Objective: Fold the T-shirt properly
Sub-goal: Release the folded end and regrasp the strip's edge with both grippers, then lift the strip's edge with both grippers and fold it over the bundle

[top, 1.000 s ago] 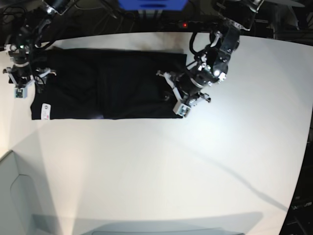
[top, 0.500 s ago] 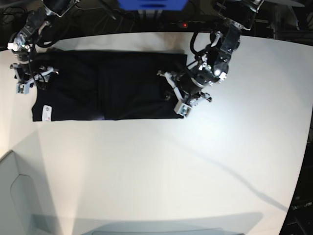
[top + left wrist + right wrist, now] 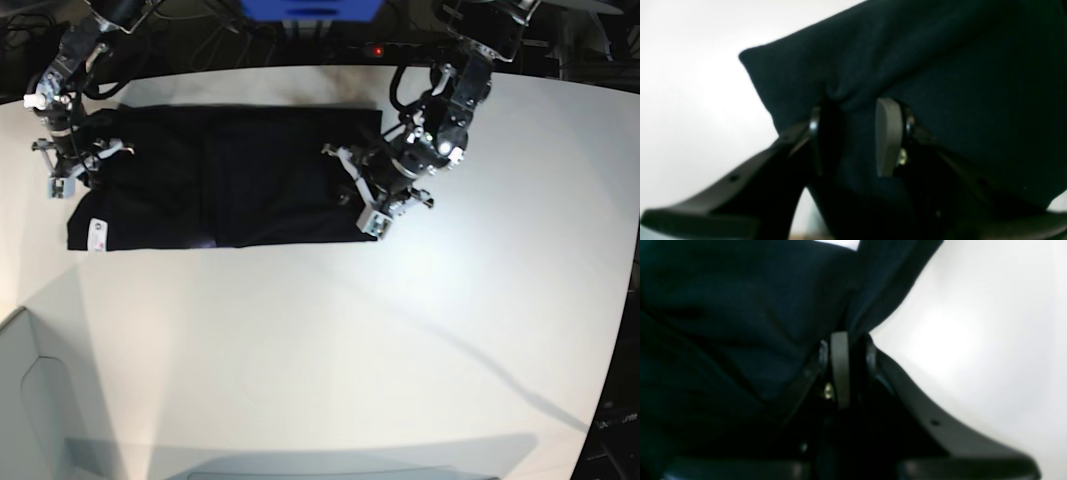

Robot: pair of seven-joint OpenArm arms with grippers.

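Observation:
The black T-shirt [image 3: 220, 180] lies as a long folded band across the far side of the white table [image 3: 350, 330], its white tag [image 3: 97, 233] at the near left corner. My left gripper [image 3: 356, 190] sits on the band's right end. In the left wrist view, the left gripper's fingers stand apart over the T-shirt [image 3: 940, 60]. My right gripper [image 3: 75, 165] is at the band's left end. The right wrist view shows the right gripper [image 3: 853, 338] with jaws nearly together, pinching an edge of the T-shirt [image 3: 723, 306].
A blue box [image 3: 310, 8] and dark cables lie beyond the table's far edge. A grey panel [image 3: 30, 400] stands off the near left corner. White tabletop stretches in front of the shirt and to its right.
My right gripper has moved in over the shirt's left end and closed on the cloth; that end has drawn slightly inward. The left arm has stayed put.

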